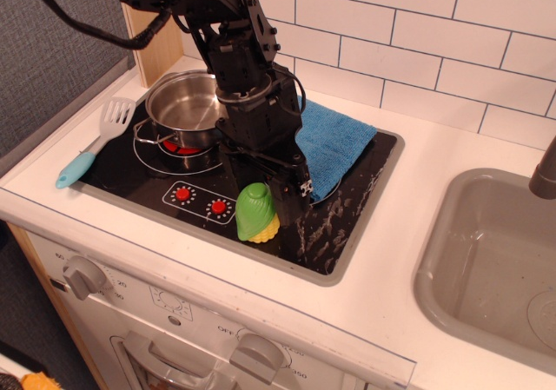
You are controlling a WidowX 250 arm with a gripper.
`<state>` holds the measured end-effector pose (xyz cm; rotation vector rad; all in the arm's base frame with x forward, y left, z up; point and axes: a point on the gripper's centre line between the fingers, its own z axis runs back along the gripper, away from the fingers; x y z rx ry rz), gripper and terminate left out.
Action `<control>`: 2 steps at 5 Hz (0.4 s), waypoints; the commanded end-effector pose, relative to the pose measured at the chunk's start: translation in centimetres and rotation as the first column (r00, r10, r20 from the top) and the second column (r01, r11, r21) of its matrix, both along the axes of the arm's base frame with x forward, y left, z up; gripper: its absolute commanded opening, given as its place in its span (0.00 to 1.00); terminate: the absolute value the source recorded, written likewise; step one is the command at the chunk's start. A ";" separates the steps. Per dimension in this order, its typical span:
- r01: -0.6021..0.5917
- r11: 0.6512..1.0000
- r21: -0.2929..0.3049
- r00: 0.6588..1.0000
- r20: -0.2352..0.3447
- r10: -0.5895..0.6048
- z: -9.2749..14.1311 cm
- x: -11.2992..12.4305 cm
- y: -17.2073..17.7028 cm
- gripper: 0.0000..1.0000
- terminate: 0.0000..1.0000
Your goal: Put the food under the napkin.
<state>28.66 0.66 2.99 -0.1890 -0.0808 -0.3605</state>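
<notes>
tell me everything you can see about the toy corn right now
The toy corn is a small egg-shaped plastic piece: a bright green ribbed husk covers most of it, with yellow kernels showing at the lower end. It sits on the black stovetop near the front edge, green end up, just right of the two red printed dials. It is in front of the blue napkin, not under it. The gripper is close beside its upper right; whether they touch is unclear.
</notes>
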 end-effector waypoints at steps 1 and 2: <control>-0.048 0.997 0.066 0.992 0.118 0.040 6.0 0.3 -0.1 1.00 0.00; -0.125 0.983 0.137 0.989 0.097 0.112 6.3 0.4 -0.4 1.00 0.00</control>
